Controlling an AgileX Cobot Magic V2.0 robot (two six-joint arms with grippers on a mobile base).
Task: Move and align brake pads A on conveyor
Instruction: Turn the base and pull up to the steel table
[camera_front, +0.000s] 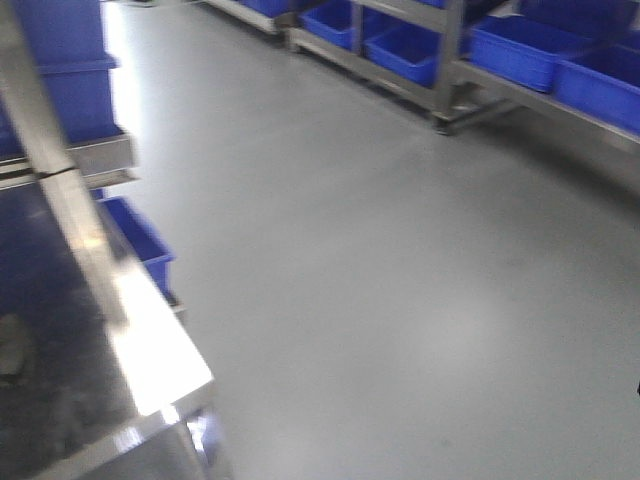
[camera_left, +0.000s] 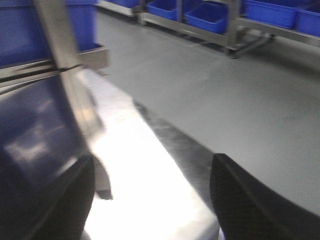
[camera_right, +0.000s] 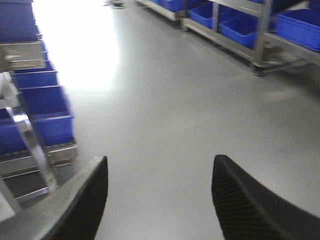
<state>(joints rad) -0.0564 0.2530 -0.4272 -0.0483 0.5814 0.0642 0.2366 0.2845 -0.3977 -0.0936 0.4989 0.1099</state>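
No brake pads show clearly in any view; all frames are blurred. A dark flat surface (camera_front: 40, 300) with a shiny steel rim (camera_front: 150, 330) lies at the left; I cannot tell if it is the conveyor, and no red strip shows. My left gripper (camera_left: 152, 200) is open and empty, hanging over the bright steel rim (camera_left: 145, 175) at the corner of that surface. My right gripper (camera_right: 160, 200) is open and empty, over bare grey floor (camera_right: 165, 125). Neither gripper shows in the front view.
Steel racks with blue bins (camera_front: 520, 50) run along the far right. More blue bins (camera_right: 40, 115) on a roller rack stand at the left, beside the dark surface. A blue bin (camera_front: 140, 240) sits below the steel rim. Grey floor (camera_front: 400, 280) lies between them.
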